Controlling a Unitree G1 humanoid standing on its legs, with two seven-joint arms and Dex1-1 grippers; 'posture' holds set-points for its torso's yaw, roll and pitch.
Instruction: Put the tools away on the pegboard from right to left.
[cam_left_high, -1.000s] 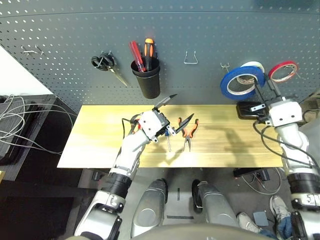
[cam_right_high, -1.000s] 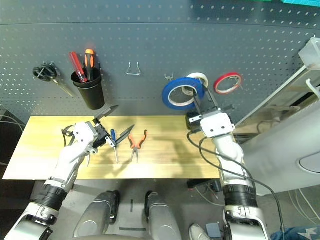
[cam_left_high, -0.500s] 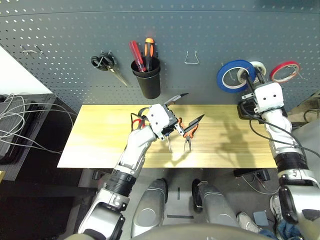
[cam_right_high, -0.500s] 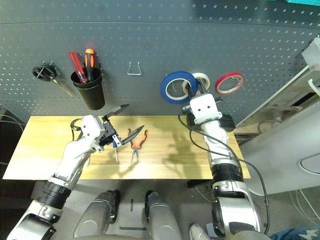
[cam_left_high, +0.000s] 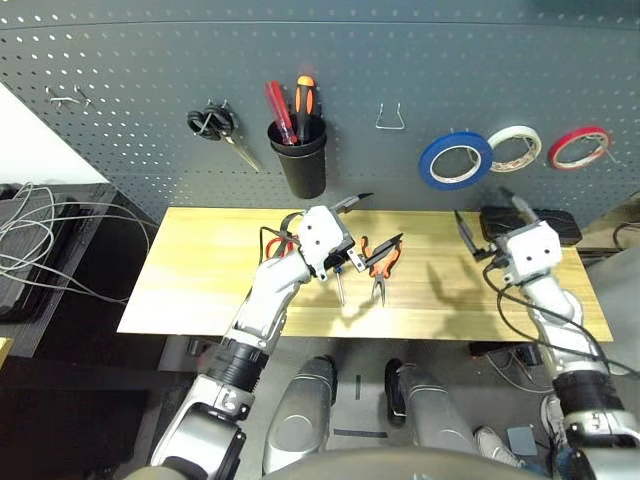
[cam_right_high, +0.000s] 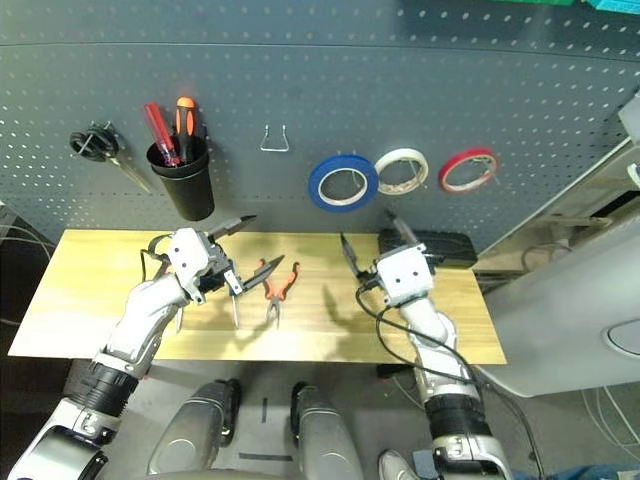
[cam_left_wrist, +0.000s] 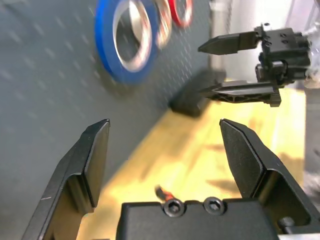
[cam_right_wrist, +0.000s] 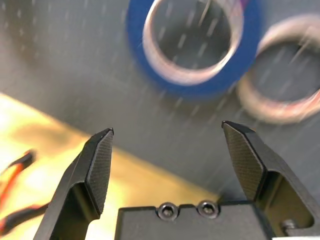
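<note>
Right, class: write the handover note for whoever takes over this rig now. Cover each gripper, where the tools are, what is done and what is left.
Left gripper: open, empty, hovering over the table by the tools.
Right gripper: open, empty, well above the table's right part.
Blue tape ring: hung on the pegboard, beside the white tape ring. Done.
Pliers and blue-handled screwdriver: lying on the table.
Red-handled scissors: partly hidden behind the left hand.
Left: hang the pliers next, then the screwdriver, then the scissors.
</note>
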